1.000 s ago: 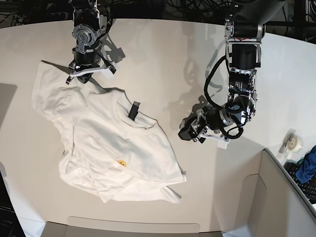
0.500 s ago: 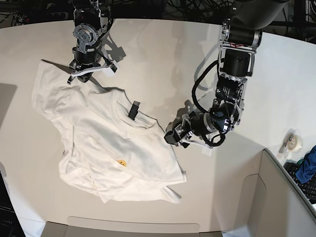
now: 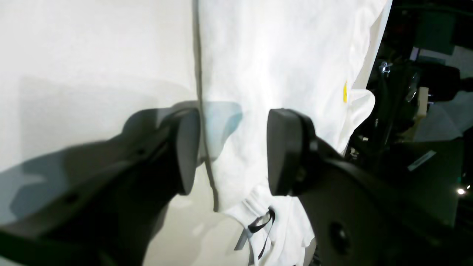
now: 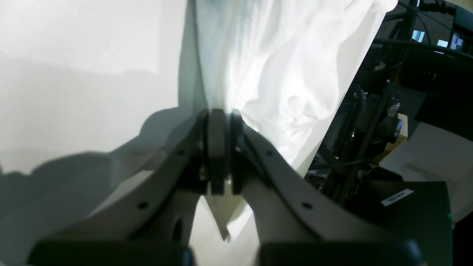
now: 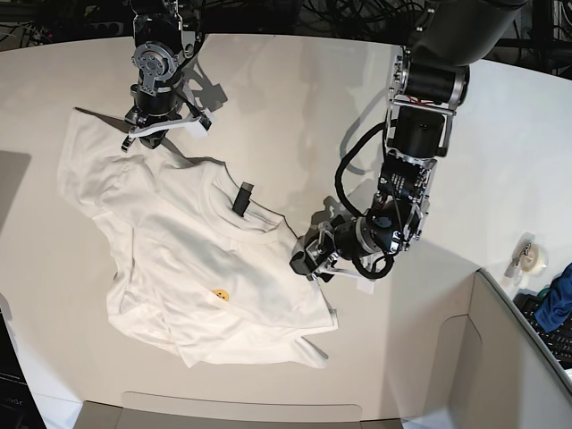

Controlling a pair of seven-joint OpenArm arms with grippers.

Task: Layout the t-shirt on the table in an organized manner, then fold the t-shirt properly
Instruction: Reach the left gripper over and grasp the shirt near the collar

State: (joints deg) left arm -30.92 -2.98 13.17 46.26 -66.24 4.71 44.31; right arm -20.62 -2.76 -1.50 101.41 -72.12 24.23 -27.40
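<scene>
The white t-shirt [image 5: 197, 268] lies rumpled on the left half of the off-white table [image 5: 286, 89], its dark neck label [image 5: 242, 197] and yellow emblem [image 5: 219, 294] facing up. My left gripper [image 5: 307, 261] sits low at the shirt's right edge. In the left wrist view the left gripper [image 3: 232, 151] is open, and the t-shirt [image 3: 281, 55] hem runs between its fingers. My right gripper [image 5: 161, 134] is at the shirt's far upper edge. The right wrist view shows the right gripper [image 4: 220, 147] shut on the t-shirt [image 4: 281, 66] cloth.
A grey box wall [image 5: 518, 357] rises at the bottom right, with a blue cloth [image 5: 556, 299] behind it. A tape roll [image 5: 533, 257] stands near the table's right edge. A grey ledge [image 5: 241, 411] runs along the front.
My left arm has swung left and down across the table until its open gripper reached the shirt's right edge. The right gripper has barely moved and stays shut on the cloth.
</scene>
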